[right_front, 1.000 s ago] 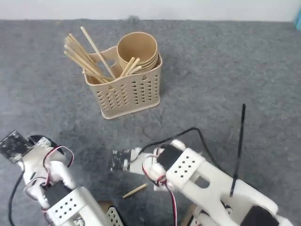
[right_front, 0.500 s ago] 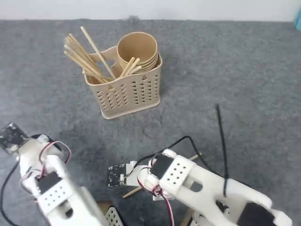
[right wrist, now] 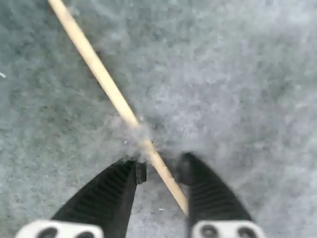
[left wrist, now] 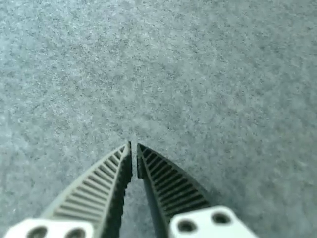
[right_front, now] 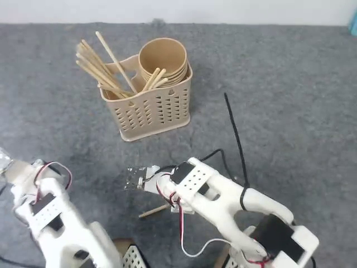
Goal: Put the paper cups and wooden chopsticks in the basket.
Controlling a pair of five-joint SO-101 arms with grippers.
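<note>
A beige slotted basket (right_front: 148,109) stands at the back of the grey carpet. It holds a stack of brown paper cups (right_front: 163,58) and several wooden chopsticks (right_front: 100,67) leaning out to the left. One loose chopstick (right_front: 153,211) lies on the carpet by the right arm (right_front: 195,187). In the right wrist view this chopstick (right wrist: 104,82) runs between the fingers of my right gripper (right wrist: 159,168), which is open and low over the carpet. My left gripper (left wrist: 133,146) is shut with nothing in it, above bare carpet near the front left.
The left arm (right_front: 47,209) stands at the front left edge. A black cable (right_front: 235,134) sticks up from the right arm. Open carpet lies to the right of the basket and between the basket and the arms.
The right arm has swung left and come down over the loose chopstick, its cable swinging with it. The left arm has turned further left. The basket has not moved.
</note>
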